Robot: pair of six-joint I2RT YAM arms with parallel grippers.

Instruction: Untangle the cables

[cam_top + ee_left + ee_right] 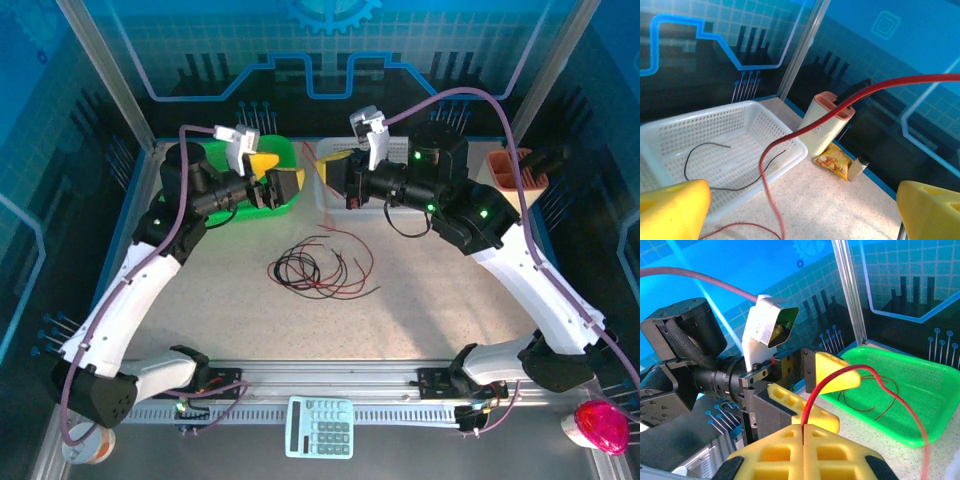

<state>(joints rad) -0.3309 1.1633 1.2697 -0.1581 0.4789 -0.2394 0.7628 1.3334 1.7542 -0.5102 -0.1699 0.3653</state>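
cables point(300, 270) mid-table, green basket point(286, 150) by far edge

- Bright, even light from overhead; faint, soft shadows on speckled pale tabletop point(420, 320).
- Strong blue cast and mild glare off glossy blue printed wall panels point(200, 40).
- Blurred near the left wrist lens: yellow foam finger pads point(672, 207) and thin red wire point(910, 80).
- Sharp at mid-distance.
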